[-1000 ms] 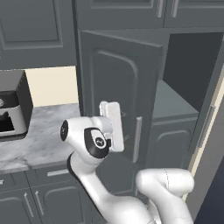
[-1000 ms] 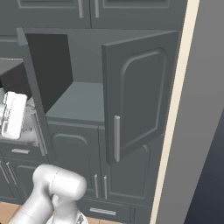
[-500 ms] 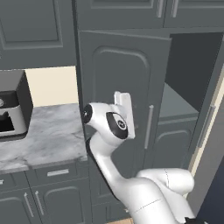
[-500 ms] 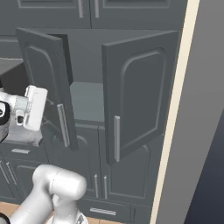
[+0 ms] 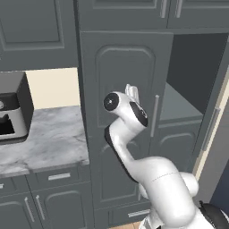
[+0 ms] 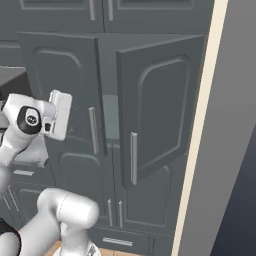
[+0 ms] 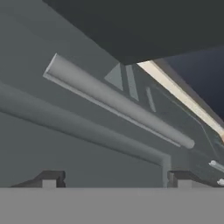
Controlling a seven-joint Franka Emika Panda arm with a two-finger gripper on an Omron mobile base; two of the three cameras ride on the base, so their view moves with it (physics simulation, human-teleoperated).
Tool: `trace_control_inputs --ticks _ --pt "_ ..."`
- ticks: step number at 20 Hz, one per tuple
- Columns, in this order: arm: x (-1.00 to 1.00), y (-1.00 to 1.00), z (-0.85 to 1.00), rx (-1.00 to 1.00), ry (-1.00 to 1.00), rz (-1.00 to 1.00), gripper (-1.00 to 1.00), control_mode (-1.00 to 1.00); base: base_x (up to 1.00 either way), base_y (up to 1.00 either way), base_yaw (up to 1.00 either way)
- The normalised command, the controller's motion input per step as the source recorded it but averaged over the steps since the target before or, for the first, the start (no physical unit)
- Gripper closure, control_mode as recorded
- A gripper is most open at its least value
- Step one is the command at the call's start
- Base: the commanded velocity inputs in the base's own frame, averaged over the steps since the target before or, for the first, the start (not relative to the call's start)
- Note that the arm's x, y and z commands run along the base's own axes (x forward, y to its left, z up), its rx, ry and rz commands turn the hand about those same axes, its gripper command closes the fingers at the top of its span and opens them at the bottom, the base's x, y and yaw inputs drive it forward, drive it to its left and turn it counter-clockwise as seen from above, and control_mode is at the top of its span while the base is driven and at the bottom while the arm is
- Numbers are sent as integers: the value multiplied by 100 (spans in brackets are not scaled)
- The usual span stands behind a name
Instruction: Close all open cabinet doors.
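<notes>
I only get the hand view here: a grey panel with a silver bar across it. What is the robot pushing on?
Observer: The left cabinet door of a tall pair; that bar is its handle.
Operator: Is that door shut yet?
Observer: Nearly. In the right base view it lies almost flat with the cabinet front.
Operator: Any other door open?
Observer: Yes, the right cabinet door stands swung out, well ajar.
Operator: What is beside the cabinet?
Observer: A marble counter with a dark appliance on it.
</notes>
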Motion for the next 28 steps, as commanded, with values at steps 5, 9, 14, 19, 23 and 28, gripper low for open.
trace_control_inputs --ticks 5,9,14,19,23,28 --pt "75 -25 -27 15 0 17 -100 -100 0 0 0" --pt "53 0 -44 3 -1 16 -100 -100 0 0 0" --pt "49 0 -16 13 0 11 -100 -100 0 0 0" --pt "15 0 -12 12 0 10 -100 -100 0 0 0" --pt "-35 3 -7 9 0 15 -100 -100 0 0 0" --pt "-57 0 14 1 0 6 -100 -100 0 0 0"
